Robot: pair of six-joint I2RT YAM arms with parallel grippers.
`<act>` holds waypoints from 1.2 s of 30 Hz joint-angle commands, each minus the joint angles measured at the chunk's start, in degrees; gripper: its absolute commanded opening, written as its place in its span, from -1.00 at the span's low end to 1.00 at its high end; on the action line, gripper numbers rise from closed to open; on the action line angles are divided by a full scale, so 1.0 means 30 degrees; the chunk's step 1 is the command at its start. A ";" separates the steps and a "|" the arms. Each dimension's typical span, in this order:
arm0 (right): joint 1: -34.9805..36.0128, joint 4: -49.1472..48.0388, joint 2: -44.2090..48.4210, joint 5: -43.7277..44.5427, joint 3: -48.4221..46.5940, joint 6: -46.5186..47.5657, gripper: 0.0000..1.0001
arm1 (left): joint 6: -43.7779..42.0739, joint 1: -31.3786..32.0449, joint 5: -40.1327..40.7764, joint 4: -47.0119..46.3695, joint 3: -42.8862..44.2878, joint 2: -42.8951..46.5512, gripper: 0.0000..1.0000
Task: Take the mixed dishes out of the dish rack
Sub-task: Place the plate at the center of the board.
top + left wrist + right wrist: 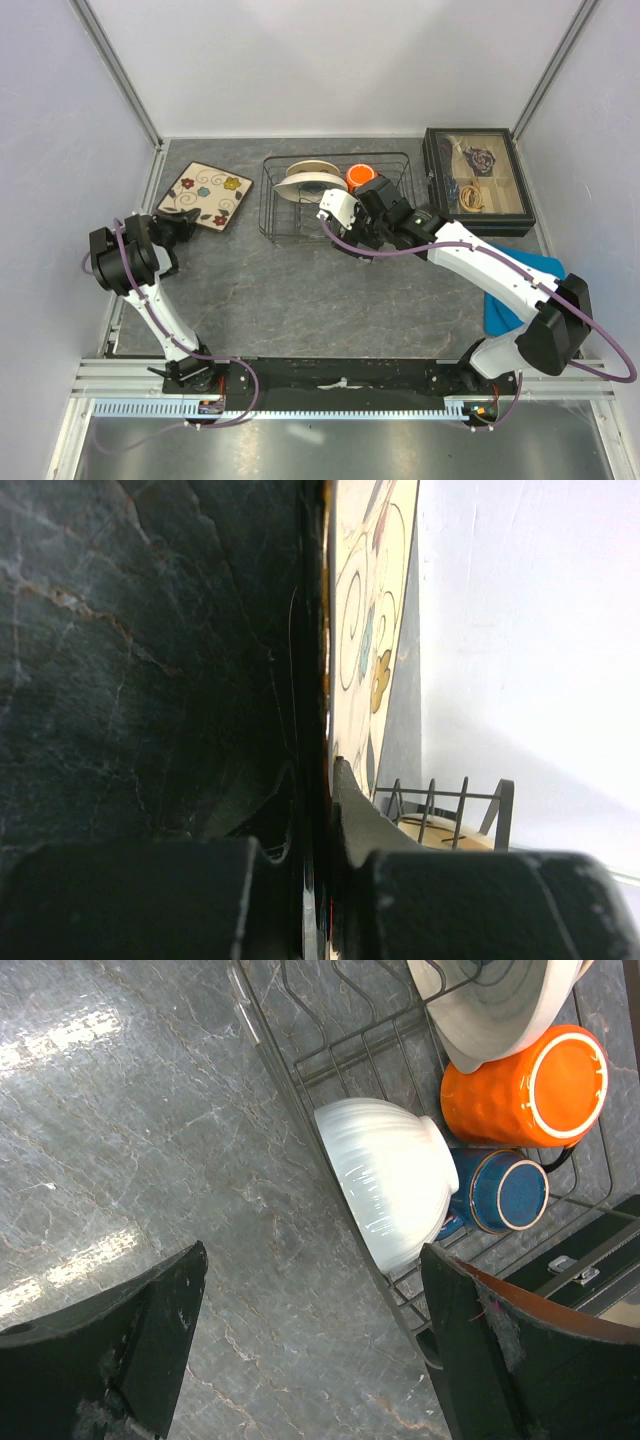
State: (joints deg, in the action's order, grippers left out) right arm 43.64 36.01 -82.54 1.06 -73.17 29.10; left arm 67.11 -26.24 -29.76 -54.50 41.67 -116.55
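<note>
The square cream plate with flower pattern [207, 195] lies on the table left of the dish rack [290, 237]. My left gripper [180, 222] is at its near-left corner. In the left wrist view its jaws [318, 770] are closed on the plate's edge [362, 610]. My right gripper [365, 200] is open over the rack's near right part. In the right wrist view it [312, 1260] hangs above the white bowl [385, 1190]. The orange cup [525, 1085], dark blue mug [500, 1192] and a pale round dish [500, 1000] stand in the rack [300, 1070].
A black glass-lidded box [477, 182] stands right of the rack. A blue cloth [520, 290] lies under the right arm. White walls close the table at the back and both sides. A cream dish [312, 167] and the orange cup [360, 176] show in the rack from above.
</note>
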 commanded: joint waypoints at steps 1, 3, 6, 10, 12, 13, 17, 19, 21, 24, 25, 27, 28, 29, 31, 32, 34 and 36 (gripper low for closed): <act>-0.0132 -0.0402 -0.0171 -0.0236 -0.0543 -0.0238 0.91 | 0.2062 0.0397 0.0340 -0.4128 0.1022 -0.0230 -0.97; -0.0190 -0.0402 -0.0259 -0.0295 -0.0543 -0.0180 0.91 | 0.2179 0.0426 0.0367 -0.4186 0.1022 -0.0377 -0.97; -0.0161 -0.0373 -0.0493 -0.0295 -0.0659 -0.0150 0.91 | 0.2471 0.0484 0.0428 -0.4012 0.0905 -0.0524 -0.94; -0.0161 -0.0226 -0.0756 -0.0324 -0.0952 -0.0150 0.91 | 0.2473 0.0485 0.0515 -0.3631 0.0963 -0.0554 -0.63; -0.0190 -0.0197 -0.0758 -0.0324 -0.0982 -0.0150 0.92 | 0.2357 0.0514 0.0632 -0.3514 0.0963 -0.0583 -0.47; -0.0161 -0.0196 -0.0786 -0.0295 -0.0953 -0.0150 0.92 | 0.2385 0.0514 0.0661 -0.3542 0.0934 -0.0612 -0.44; -0.0161 -0.0167 -0.0758 -0.0324 -0.0953 -0.0150 0.92 | 0.2327 0.0573 0.0632 -0.3571 0.0963 -0.0817 -0.24; -0.0161 -0.0167 -0.0699 -0.0295 -0.0924 -0.0150 0.92 | 0.2268 0.0602 0.0457 -0.3542 0.1022 -0.0992 -0.22; -0.0190 -0.0167 -0.0670 -0.0324 -0.0866 -0.0121 0.93 | 0.2181 0.0660 0.0340 -0.3572 0.0993 -0.1051 -0.12; -0.0190 -0.0196 -0.0640 -0.0324 -0.0807 -0.0092 0.93 | 0.1918 0.0806 0.0310 -0.3572 0.0731 -0.1023 0.00; -0.0190 -0.0196 -0.0640 -0.0295 -0.0807 -0.0120 0.93 | 0.1772 0.0865 0.0281 -0.3543 0.0642 -0.0964 0.03; -0.0190 -0.0197 -0.0552 -0.0324 -0.0719 -0.0092 0.93 | 0.1537 0.1041 0.0251 -0.3455 0.0350 -0.0905 0.11; -0.0219 -0.0225 -0.0581 -0.0295 -0.0661 -0.0091 0.94 | 0.1536 0.1070 0.0193 -0.3454 0.0319 -0.0876 0.13; -0.0191 -0.0226 -0.0494 -0.0324 -0.0602 -0.0091 0.93 | 0.1565 0.1129 0.0164 -0.3483 0.0261 -0.0876 0.17; -0.0190 -0.0284 -0.0406 -0.0324 -0.0485 -0.0062 0.94 | 0.1506 0.1159 0.0076 -0.3455 0.0260 -0.0847 0.21; -0.0219 -0.0313 -0.0377 -0.0295 -0.0455 -0.0062 0.94 | 0.1477 0.1188 0.0047 -0.3396 0.0231 -0.0818 0.24; -0.0220 -0.0343 -0.0289 -0.0324 -0.0338 -0.0033 0.94 | 0.1360 0.1246 -0.0070 -0.3279 0.0173 -0.0700 0.26; -0.0220 -0.0401 -0.0201 -0.0295 -0.0279 -0.0033 0.95 | 0.1273 0.1334 -0.0216 -0.3133 0.0114 -0.0554 0.34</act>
State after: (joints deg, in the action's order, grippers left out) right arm 43.22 36.01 -84.60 0.84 -73.43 29.15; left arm 72.47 -23.00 -29.08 -60.60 42.46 -120.07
